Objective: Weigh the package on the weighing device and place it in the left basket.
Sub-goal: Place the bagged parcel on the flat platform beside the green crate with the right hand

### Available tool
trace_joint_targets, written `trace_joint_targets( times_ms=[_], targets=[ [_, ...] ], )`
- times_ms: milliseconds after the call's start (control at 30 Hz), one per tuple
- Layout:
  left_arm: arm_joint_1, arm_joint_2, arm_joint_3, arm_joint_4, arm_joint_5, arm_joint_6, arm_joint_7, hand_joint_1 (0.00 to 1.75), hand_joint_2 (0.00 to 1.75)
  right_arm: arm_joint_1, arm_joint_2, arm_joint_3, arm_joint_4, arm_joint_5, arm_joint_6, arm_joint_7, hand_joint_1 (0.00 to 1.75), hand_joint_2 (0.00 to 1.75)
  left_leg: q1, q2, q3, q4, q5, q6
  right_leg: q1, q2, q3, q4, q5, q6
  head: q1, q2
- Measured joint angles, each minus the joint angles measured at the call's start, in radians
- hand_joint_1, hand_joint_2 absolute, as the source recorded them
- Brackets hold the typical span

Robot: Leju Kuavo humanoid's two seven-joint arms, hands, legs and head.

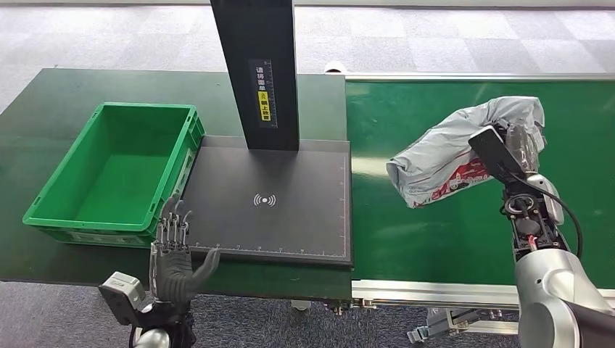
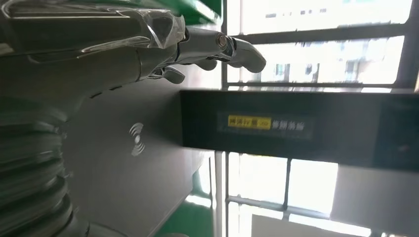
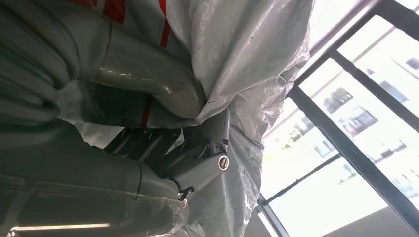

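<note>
— Where is the package (image 1: 450,156) right now?

— Up off the green conveyor belt (image 1: 435,239), held by the right hand (image 1: 518,141). It is a grey plastic mailer bag with red print, crumpled, hanging out toward the weighing plate from the hand. In the right wrist view the thumb (image 3: 153,81) and the darker fingers (image 3: 197,170) press into the bag's (image 3: 247,64) folds from both sides, so the grip is firm.

— And the scale?

— The black weighing platform (image 1: 290,217) lies on the dark green bench (image 1: 43,145), between the belt and the green basket (image 1: 80,217). A white wireless mark (image 1: 265,200) sits at its middle, and a black post (image 1: 257,65) with a yellow label rises from its far edge. Nothing lies on the plate.

— The left hand?

— The left hand (image 1: 174,254) holds nothing, fingers spread and pointing up, at the near corner of the platform beside the basket. Whether it touches the plate, I cannot tell. The left wrist view shows its fingers (image 2: 237,49) stretched out over the platform (image 2: 123,173).

— The basket?

— Nothing in it, touching the platform's left edge.
</note>
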Motion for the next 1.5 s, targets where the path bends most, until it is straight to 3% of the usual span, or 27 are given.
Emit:
trace_joint_targets(
  times_ms=[100,300,400,600,800,1100,1500],
  targets=[
    [-0.001,-0.005,0.008,-0.030,0.031,0.088,-0.031,0.00,1.75,0.018,0.018,-0.001,-0.066,-0.159,0.057,-0.046,1.75,1.75,0.000,0.000,0.000,0.000,0.000,0.000,0.000,0.000,0.000,0.000,0.000,0.000,0.000,0.000],
    [-0.013,-0.010,0.013,-0.050,0.053,0.116,-0.038,0.00,1.75,0.057,0.047,0.002,-0.158,-0.647,0.485,0.007,1.75,1.75,0.000,0.000,0.000,0.000,0.000,0.000,0.000,0.000,0.000,0.000,0.000,0.000,0.000,0.000],
    [-0.022,-0.016,0.010,-0.043,0.051,0.122,-0.038,0.00,1.75,0.068,0.065,0.018,-0.163,-0.810,0.568,0.060,1.75,1.75,0.000,0.001,0.000,0.000,0.000,0.000,0.000,0.001,0.000,0.000,0.000,0.000,0.000,0.000],
    [-0.051,-0.031,-0.002,-0.007,0.053,0.124,-0.037,0.00,1.75,0.084,0.130,0.113,-0.162,-0.850,0.512,0.036,1.75,1.75,0.000,0.001,0.001,0.000,0.000,0.000,0.000,0.001,0.000,0.000,0.000,0.000,0.000,0.000],
    [-0.088,-0.035,-0.026,0.030,0.064,0.109,-0.032,0.00,1.75,0.087,0.219,0.225,-0.147,-0.801,0.386,0.017,1.75,1.75,0.000,0.001,0.001,0.000,0.000,0.000,0.001,0.002,-0.001,0.000,0.000,0.000,0.000,0.000],
    [-0.135,-0.044,-0.061,0.071,0.067,0.096,-0.019,0.00,1.75,0.075,0.331,0.341,-0.072,-0.756,0.345,0.117,1.75,1.75,0.000,0.001,0.001,0.000,0.000,0.000,0.000,0.001,-0.001,0.000,0.000,0.000,0.000,0.000],
    [-0.148,-0.044,-0.069,0.097,0.067,0.094,-0.019,0.00,1.75,0.070,0.361,0.379,-0.030,-0.755,0.343,0.119,1.75,1.75,0.000,0.001,0.000,0.000,0.000,0.000,0.000,0.001,-0.001,0.000,0.000,0.000,0.000,0.000]
  ],
)
